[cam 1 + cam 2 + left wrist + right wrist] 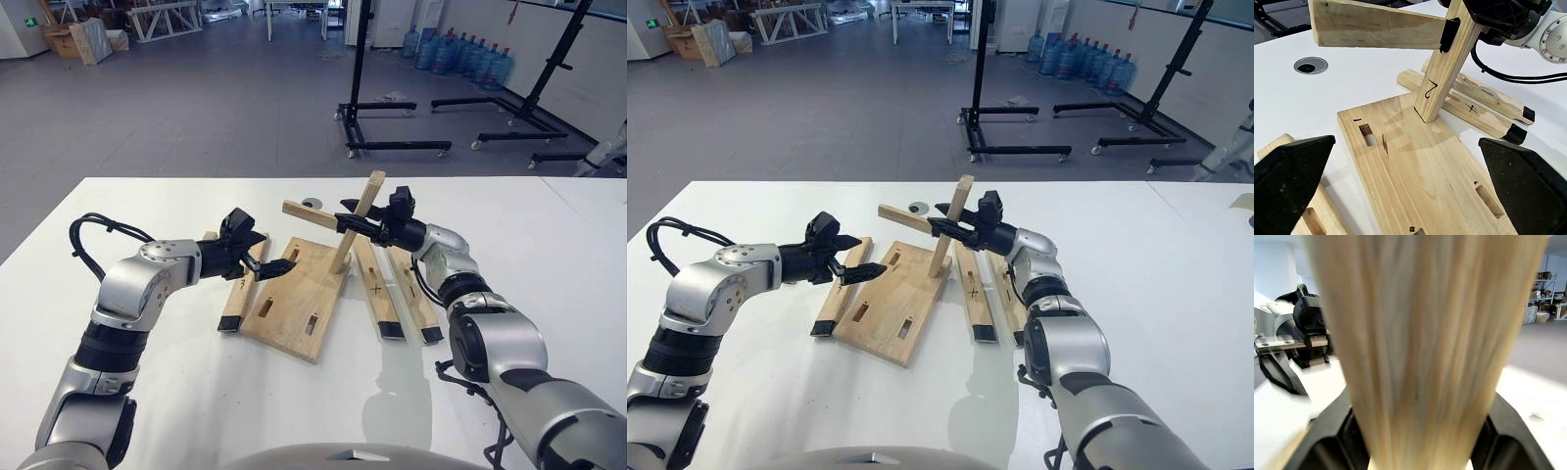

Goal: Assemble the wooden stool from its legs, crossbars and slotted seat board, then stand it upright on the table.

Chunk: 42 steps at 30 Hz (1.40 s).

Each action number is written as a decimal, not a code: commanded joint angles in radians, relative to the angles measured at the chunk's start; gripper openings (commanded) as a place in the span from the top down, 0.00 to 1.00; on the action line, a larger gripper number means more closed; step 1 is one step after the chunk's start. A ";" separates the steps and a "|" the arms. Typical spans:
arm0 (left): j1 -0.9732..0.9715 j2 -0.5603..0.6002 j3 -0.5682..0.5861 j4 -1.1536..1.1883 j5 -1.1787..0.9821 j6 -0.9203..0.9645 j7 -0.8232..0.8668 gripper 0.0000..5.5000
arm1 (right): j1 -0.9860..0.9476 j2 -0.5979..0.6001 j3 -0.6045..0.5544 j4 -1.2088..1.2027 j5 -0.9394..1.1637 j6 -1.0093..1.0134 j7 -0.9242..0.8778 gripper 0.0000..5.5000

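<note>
We open the right gripper around the tilted leg (343,255), its lower end on the board (294,305). Our left gripper (276,252) hangs released over the board.

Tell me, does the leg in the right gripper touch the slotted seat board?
Touching. The left wrist view shows the leg standing with its lower end on the slotted seat board, no gap.

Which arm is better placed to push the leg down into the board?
Right. The right gripper is opening around the leg, which stands on the board; the left gripper is open and empty.
</note>
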 commanded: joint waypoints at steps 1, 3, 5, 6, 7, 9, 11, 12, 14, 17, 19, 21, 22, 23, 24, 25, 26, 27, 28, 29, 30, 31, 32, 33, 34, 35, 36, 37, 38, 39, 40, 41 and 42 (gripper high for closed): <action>0.005 -0.007 -0.002 0.002 -0.002 -0.005 0.007 0.02 | 0.060 0.028 -0.023 0.018 -0.007 0.039 0.012 0.46; 0.010 -0.008 0.001 -0.003 -0.004 -0.002 0.012 0.02 | 0.048 0.035 -0.044 0.011 -0.002 0.050 0.019 0.38; 0.009 -0.008 0.002 -0.002 -0.004 -0.001 0.014 0.02 | 0.037 0.038 -0.060 0.008 -0.002 0.051 0.020 0.33; 0.008 -0.008 0.002 0.000 -0.004 -0.002 0.014 0.02 | 0.032 0.039 -0.066 0.008 -0.003 0.054 0.023 0.29; 0.007 -0.009 0.002 0.001 -0.003 -0.004 0.015 0.02 | 0.029 0.037 -0.066 0.007 -0.011 0.048 0.022 0.27; 0.004 -0.013 0.001 0.005 -0.002 -0.006 0.019 0.02 | 0.025 0.026 -0.060 0.003 -0.030 0.042 0.033 0.19; 0.007 -0.016 0.005 0.003 -0.002 -0.007 0.025 0.02 | 0.025 0.003 -0.042 -0.010 -0.053 0.046 0.061 0.19; 0.008 -0.018 0.009 0.002 -0.002 -0.008 0.029 0.02 | 0.027 -0.012 -0.032 -0.017 -0.067 0.047 0.075 0.19; 0.010 -0.021 0.019 0.002 -0.003 -0.010 0.041 0.02 | 0.030 -0.042 -0.026 -0.027 -0.083 0.049 0.100 0.19; 0.001 -0.029 0.024 0.011 -0.003 -0.022 0.048 0.02 | 0.043 -0.090 -0.043 -0.058 -0.068 0.061 0.136 0.19; -0.001 -0.034 0.027 0.017 0.000 -0.029 0.056 0.02 | 0.044 -0.118 -0.056 -0.086 -0.052 0.078 0.155 0.19; 0.011 -0.034 0.038 0.011 0.003 -0.033 0.070 0.02 | 0.048 -0.148 -0.055 -0.121 -0.050 0.105 0.184 0.19; 0.017 -0.033 0.043 0.010 0.005 -0.036 0.076 0.02 | 0.061 -0.167 -0.049 -0.147 -0.053 0.127 0.198 0.19; 0.027 -0.030 0.054 0.004 0.004 -0.037 0.084 0.02 | 0.089 -0.198 -0.036 -0.183 -0.068 0.137 0.207 0.19; 0.036 -0.028 0.066 -0.002 0.004 -0.039 0.091 0.02 | 0.122 -0.228 -0.029 -0.225 -0.078 0.150 0.209 0.19; 0.040 -0.028 0.093 -0.002 -0.007 -0.040 0.099 0.02 | 0.172 -0.267 -0.035 -0.290 -0.087 0.165 0.172 0.19; 0.039 -0.029 0.142 -0.002 -0.030 -0.034 0.108 0.02 | 0.238 -0.316 -0.047 -0.385 -0.094 0.247 0.104 0.19; 0.027 -0.035 0.201 0.007 -0.060 -0.026 0.118 0.02 | 0.335 -0.354 -0.081 -0.540 -0.069 0.340 0.046 0.19; 0.007 -0.044 0.275 0.014 -0.103 -0.012 0.132 0.02 | 0.451 -0.371 -0.138 -0.740 -0.062 0.420 -0.061 0.19; 0.006 -0.053 0.344 0.001 -0.138 0.004 0.155 0.02 | 0.520 -0.374 -0.170 -0.880 -0.071 0.477 -0.152 0.19; -0.008 -0.065 0.414 -0.001 -0.181 0.012 0.181 0.02 | 0.582 -0.361 -0.205 -1.030 -0.098 0.585 -0.275 0.19; -0.026 -0.078 0.499 0.021 -0.233 0.012 0.216 0.02 | 0.642 -0.296 -0.234 -1.216 -0.121 0.747 -0.432 0.19; -0.027 -0.085 0.566 0.042 -0.266 0.003 0.244 0.02 | 0.687 -0.221 -0.237 -1.364 -0.169 0.859 -0.571 0.19; -0.014 -0.088 0.616 0.050 -0.285 -0.007 0.267 0.02 | 0.718 -0.178 -0.208 -1.463 -0.222 0.936 -0.664 0.19; 0.010 -0.088 0.651 0.059 -0.287 -0.022 0.289 0.02 | 0.755 -0.147 -0.152 -1.542 -0.261 0.975 -0.716 0.19; 0.024 -0.090 0.667 0.066 -0.288 -0.027 0.306 0.02 | 0.781 -0.116 -0.124 -1.594 -0.266 1.019 -0.753 0.19; 0.053 -0.093 0.693 0.049 -0.292 -0.026 0.328 0.02 | 0.784 -0.079 -0.109 -1.639 -0.239 1.118 -0.781 0.19; 0.075 -0.096 0.713 0.035 -0.298 -0.023 0.349 0.02 | 0.805 -0.048 -0.103 -1.693 -0.230 1.177 -0.811 0.19; 0.097 -0.101 0.732 0.012 -0.303 -0.015 0.374 0.02 | 0.823 -0.035 -0.097 -1.731 -0.230 1.222 -0.832 0.19; 0.117 -0.105 0.751 -0.012 -0.304 -0.011 0.399 0.02 | 0.835 -0.032 -0.089 -1.756 -0.239 1.245 -0.853 0.19; 0.131 -0.112 0.763 -0.038 -0.312 -0.008 0.424 0.02 | 0.868 -0.035 -0.088 -1.793 -0.245 1.261 -0.870 0.19; 0.146 -0.118 0.774 -0.064 -0.319 -0.004 0.448 0.02 | 0.886 -0.042 -0.084 -1.818 -0.249 1.275 -0.884 0.19; 0.156 -0.124 0.774 -0.082 -0.324 -0.009 0.465 0.02 | 0.916 -0.036 -0.083 -1.853 -0.240 1.310 -0.901 0.19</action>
